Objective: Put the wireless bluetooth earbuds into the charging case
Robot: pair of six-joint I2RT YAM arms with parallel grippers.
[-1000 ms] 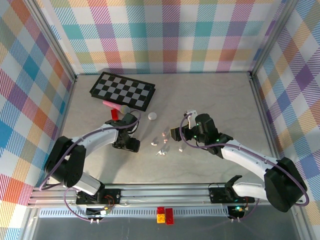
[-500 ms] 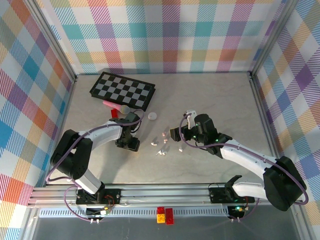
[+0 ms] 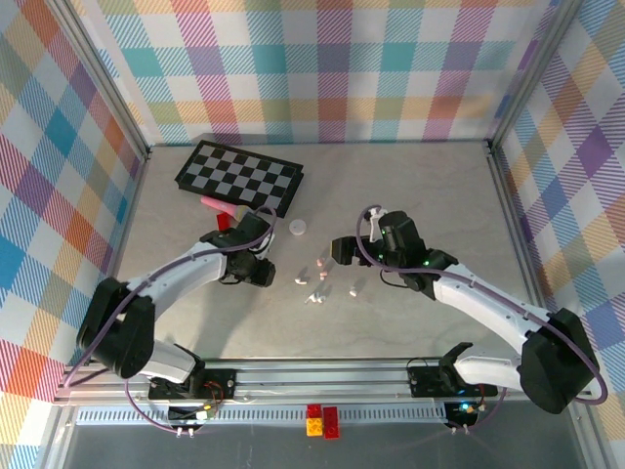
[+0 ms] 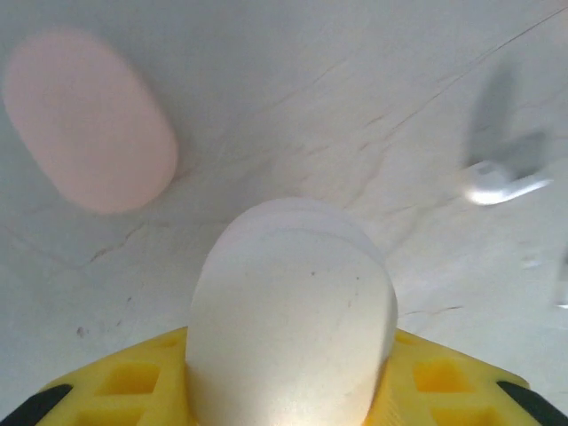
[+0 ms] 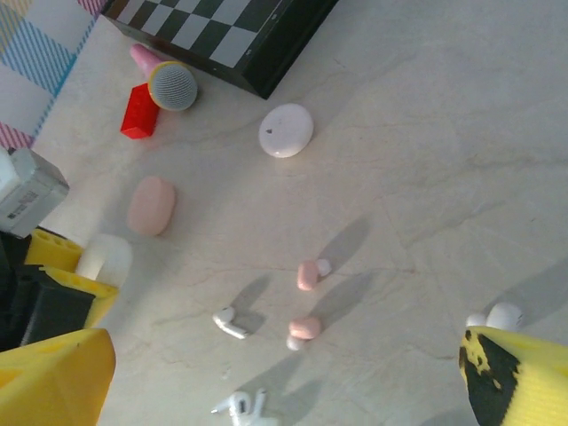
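Left claw grips a white case low over the desk, just in front of the chessboard. Right claw hangs released. Earbuds lie scattered beyond the chessboard's near-right corner.

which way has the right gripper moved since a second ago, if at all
Yes. The right gripper has risen slightly, while the round white puck stayed put.
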